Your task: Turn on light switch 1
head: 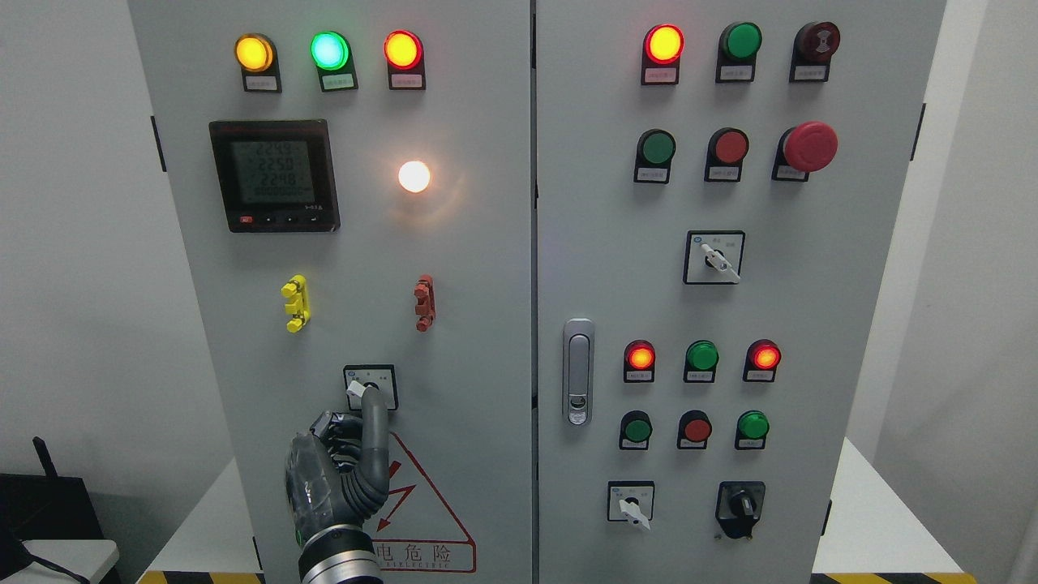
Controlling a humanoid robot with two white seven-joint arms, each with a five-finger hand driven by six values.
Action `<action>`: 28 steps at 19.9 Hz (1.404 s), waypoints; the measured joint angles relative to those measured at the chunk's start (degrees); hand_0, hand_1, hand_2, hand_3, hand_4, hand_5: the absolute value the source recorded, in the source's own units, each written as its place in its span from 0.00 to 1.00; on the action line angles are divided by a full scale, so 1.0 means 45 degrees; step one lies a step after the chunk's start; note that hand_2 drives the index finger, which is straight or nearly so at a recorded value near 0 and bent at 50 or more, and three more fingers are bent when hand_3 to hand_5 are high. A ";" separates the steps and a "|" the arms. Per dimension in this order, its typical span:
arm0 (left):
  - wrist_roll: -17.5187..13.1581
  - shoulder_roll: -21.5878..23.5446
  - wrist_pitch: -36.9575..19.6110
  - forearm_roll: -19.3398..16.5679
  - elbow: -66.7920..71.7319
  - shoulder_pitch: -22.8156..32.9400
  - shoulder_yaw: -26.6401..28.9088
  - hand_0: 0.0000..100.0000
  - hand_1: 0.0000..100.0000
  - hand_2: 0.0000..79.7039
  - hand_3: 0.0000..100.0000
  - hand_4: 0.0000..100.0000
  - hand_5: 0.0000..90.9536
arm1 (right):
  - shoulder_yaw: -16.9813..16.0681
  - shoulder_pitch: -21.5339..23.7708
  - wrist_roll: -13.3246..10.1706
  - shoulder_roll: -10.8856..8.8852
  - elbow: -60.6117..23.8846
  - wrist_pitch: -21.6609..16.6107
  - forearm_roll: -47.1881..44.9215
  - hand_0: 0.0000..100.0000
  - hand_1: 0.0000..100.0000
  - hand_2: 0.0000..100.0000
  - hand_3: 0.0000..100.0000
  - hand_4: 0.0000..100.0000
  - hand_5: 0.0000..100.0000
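The left hand, fingers curled with one grey ribbed finger straight, touches the white switch knob low on the left door. Three round lamps glow above one square black meter.

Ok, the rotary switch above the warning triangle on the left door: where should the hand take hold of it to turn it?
Take the rotary switch by its small white lever, which sticks out and points up-left, probably pinching its two flat sides. Come straight at the panel from below, as the left hand does now, its extended finger already at the knob. The white lamp above glows.
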 measured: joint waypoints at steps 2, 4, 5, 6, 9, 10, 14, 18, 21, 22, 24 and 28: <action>-0.0001 -0.0001 -0.0369 -0.0010 -0.0076 0.0181 0.0011 0.25 0.24 0.80 0.76 0.80 0.76 | 0.0000 0.0000 0.0000 0.0000 0.0000 0.0000 0.0000 0.12 0.39 0.00 0.00 0.00 0.00; -0.0001 0.0000 -0.0798 -0.0023 -0.0146 0.0406 0.0037 0.24 0.25 0.81 0.77 0.80 0.76 | 0.0000 0.0000 0.0000 0.0000 0.0000 0.0000 0.0000 0.12 0.39 0.00 0.00 0.00 0.00; -0.0001 0.0005 -0.0988 -0.0027 -0.0178 0.0526 0.0058 0.24 0.25 0.82 0.77 0.81 0.77 | 0.0000 0.0000 0.0000 0.0000 0.0000 0.0000 0.0000 0.12 0.39 0.00 0.00 0.00 0.00; -0.0001 0.0016 -0.1208 -0.0031 -0.0206 0.0662 0.0094 0.24 0.26 0.83 0.78 0.81 0.77 | 0.0000 0.0000 0.0000 0.0000 0.0000 0.0000 0.0000 0.12 0.39 0.00 0.00 0.00 0.00; -0.0172 0.0066 -0.2204 -0.0043 -0.0269 0.1193 0.0294 0.24 0.28 0.85 0.80 0.82 0.78 | 0.0000 0.0000 0.0000 0.0000 0.0000 0.0000 0.0000 0.12 0.39 0.00 0.00 0.00 0.00; -0.0341 0.0094 -0.2616 -0.0047 -0.0283 0.1420 0.0397 0.24 0.28 0.85 0.80 0.83 0.78 | 0.0000 0.0000 0.0000 0.0000 0.0000 0.0000 0.0000 0.12 0.39 0.00 0.00 0.00 0.00; -0.1722 0.0256 -0.4553 -0.0053 -0.0302 0.2639 0.1114 0.25 0.27 0.81 0.84 0.83 0.72 | 0.0000 0.0000 0.0000 0.0000 0.0000 0.0000 0.0000 0.12 0.39 0.00 0.00 0.00 0.00; -0.3261 0.0433 -0.6543 -0.0050 -0.0183 0.4073 0.2318 0.25 0.25 0.70 0.79 0.80 0.61 | 0.0000 0.0000 0.0000 0.0000 0.0000 0.0000 0.0000 0.12 0.39 0.00 0.00 0.00 0.00; -0.4260 0.0537 -0.8059 0.0006 0.0102 0.5194 0.3481 0.25 0.22 0.65 0.76 0.77 0.50 | 0.0000 0.0000 0.0000 0.0000 0.0001 0.0000 0.0000 0.12 0.39 0.00 0.00 0.00 0.00; -0.4615 0.0582 -0.8616 0.0064 0.0252 0.5535 0.3886 0.25 0.22 0.64 0.75 0.76 0.48 | 0.0000 0.0000 0.0000 0.0000 -0.0001 0.0000 0.0000 0.12 0.39 0.00 0.00 0.00 0.00; -0.5253 0.0712 -0.9671 0.0264 0.0670 0.6193 0.4770 0.25 0.20 0.59 0.71 0.71 0.42 | 0.0000 0.0000 0.0000 0.0000 -0.0001 0.0000 0.0000 0.12 0.39 0.00 0.00 0.00 0.00; -0.5834 0.0909 -1.0908 0.0849 0.1972 0.7321 0.6454 0.24 0.20 0.58 0.69 0.68 0.37 | 0.0000 0.0000 0.0000 0.0000 0.0000 0.0000 0.0000 0.12 0.39 0.00 0.00 0.00 0.00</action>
